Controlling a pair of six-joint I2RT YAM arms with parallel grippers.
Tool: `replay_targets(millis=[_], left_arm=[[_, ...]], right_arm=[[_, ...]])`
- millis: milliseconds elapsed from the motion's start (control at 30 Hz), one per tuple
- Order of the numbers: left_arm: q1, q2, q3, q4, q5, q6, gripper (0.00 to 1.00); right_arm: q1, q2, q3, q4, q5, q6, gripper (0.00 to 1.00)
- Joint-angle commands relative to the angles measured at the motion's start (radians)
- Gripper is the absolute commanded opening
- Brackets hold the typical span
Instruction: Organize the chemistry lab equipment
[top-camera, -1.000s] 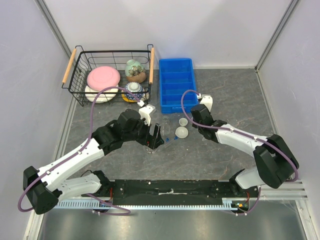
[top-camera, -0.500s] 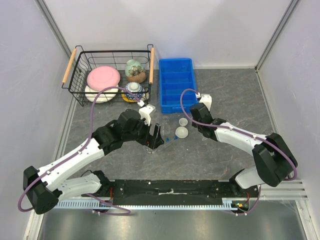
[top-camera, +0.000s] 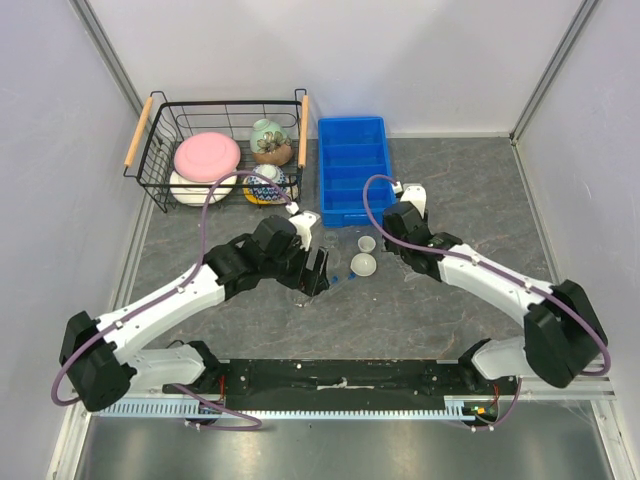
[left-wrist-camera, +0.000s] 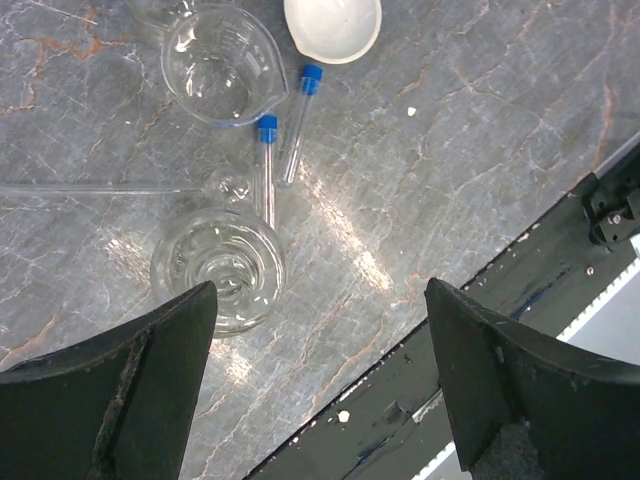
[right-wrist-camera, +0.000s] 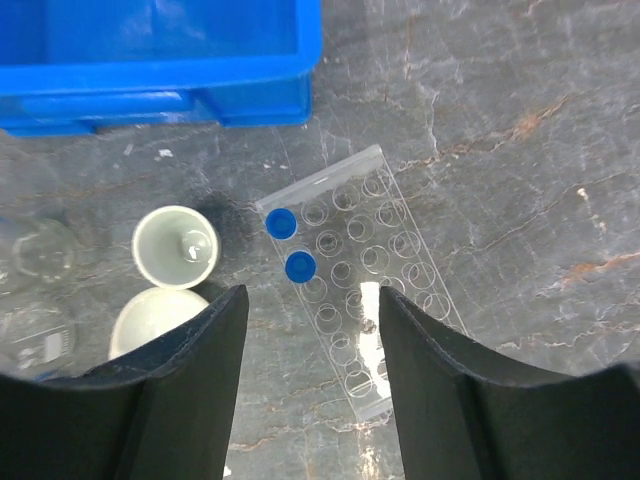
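A: Left gripper (left-wrist-camera: 318, 300)?
B: Wide open, empty, above a glass flask (left-wrist-camera: 218, 262) in front of the blue bin (top-camera: 352, 170).
A: Right gripper (right-wrist-camera: 312, 300)?
B: Wide open, empty, above the tube rack (right-wrist-camera: 390, 250) right by that bin, little white dish (right-wrist-camera: 176, 246) beside.

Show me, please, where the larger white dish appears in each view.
Top external: larger white dish near the centre.
Left wrist: top edge, partly cropped.
Right wrist: lower left, partly hidden.
Shared landmark: the grey marbled table beneath it.
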Motion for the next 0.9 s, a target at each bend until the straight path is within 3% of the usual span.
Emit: replay_targets(millis=[0, 133, 433, 733, 867], left_arm=[[-0.008, 0.060, 0.075, 0.000, -0.052, 0.016, 0.91], [-0.042, 0.115, 0.119, 0.005, -0.067, -0.007, 0.89], [-0.183, 0.250, 0.173, 0.025, -0.101, -0.089, 0.76], [-0.229, 0.298, 0.089, 0.097, -0.156, -0.192, 0.57], [-0.229, 0.312, 0.045, 0.126, -0.181, -0.205, 0.56]], right_arm=[[0.022, -0.115, 0.068, -0.068, 0.042, -0.036, 0.63], [0.035, -0.197, 0.073, -0.119, 0.056, -0.048, 0.63], [0.044, -0.386, 0.024, -0.217, 0.029, -0.043, 0.64], [0.045, -0.544, -0.022, -0.289, -0.008, -0.024, 0.64], [0.045, -0.576, -0.038, -0.309, -0.025, -0.017, 0.64]])
